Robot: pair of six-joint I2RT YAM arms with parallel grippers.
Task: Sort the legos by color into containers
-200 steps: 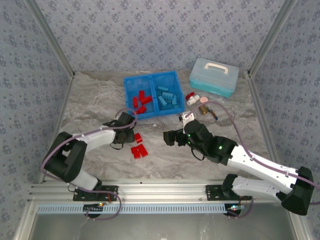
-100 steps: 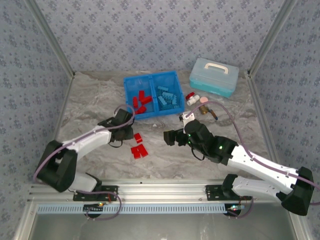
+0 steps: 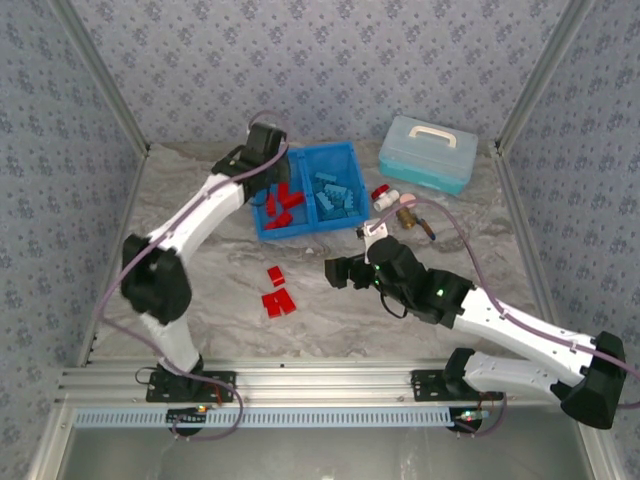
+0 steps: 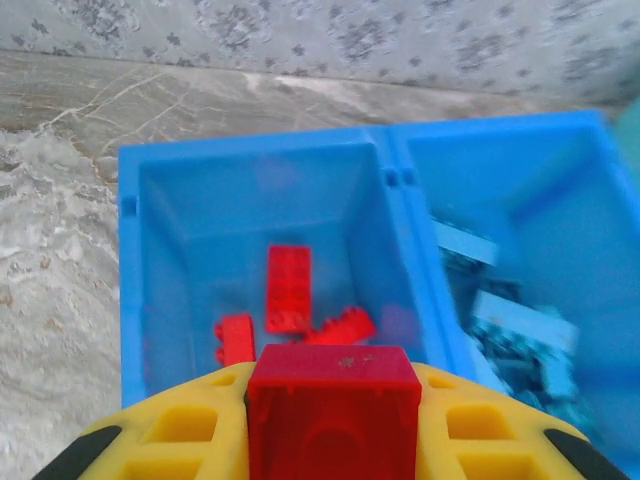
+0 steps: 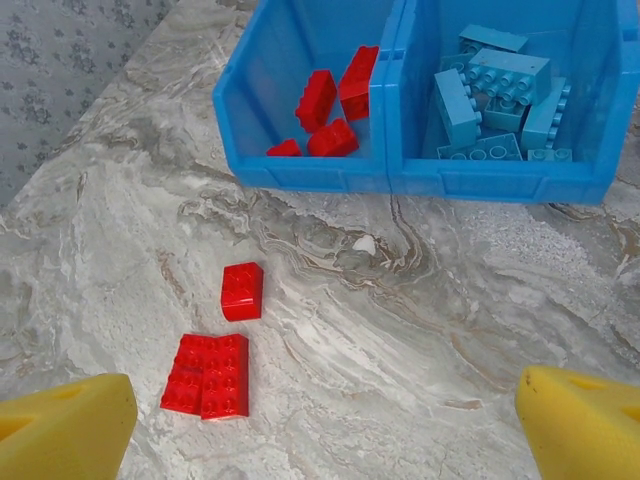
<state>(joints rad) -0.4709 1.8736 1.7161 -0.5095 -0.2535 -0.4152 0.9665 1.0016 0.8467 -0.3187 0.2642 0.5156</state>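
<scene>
My left gripper (image 3: 262, 150) is shut on a red lego (image 4: 333, 372) and hangs over the back of the blue bin's (image 3: 300, 153) left compartment. That compartment (image 4: 250, 152) holds several red legos (image 4: 288, 287); the right one holds light blue legos (image 5: 495, 90). Four red legos lie on the table in front of the bin: a small one (image 5: 242, 290) and three close together. My right gripper (image 3: 340, 272) stands open above the table to the right of them, with nothing between its yellow fingers (image 5: 70, 425).
A pale teal case with a white handle (image 3: 427, 152) stands at the back right. Small red, white and pink bottle-like items (image 3: 392, 197) lie between it and the bin. Metal frame posts border the table on both sides.
The left arm has swung from the loose red legos on the table up and back to over the bin, carrying a red lego. The right arm has barely moved.
</scene>
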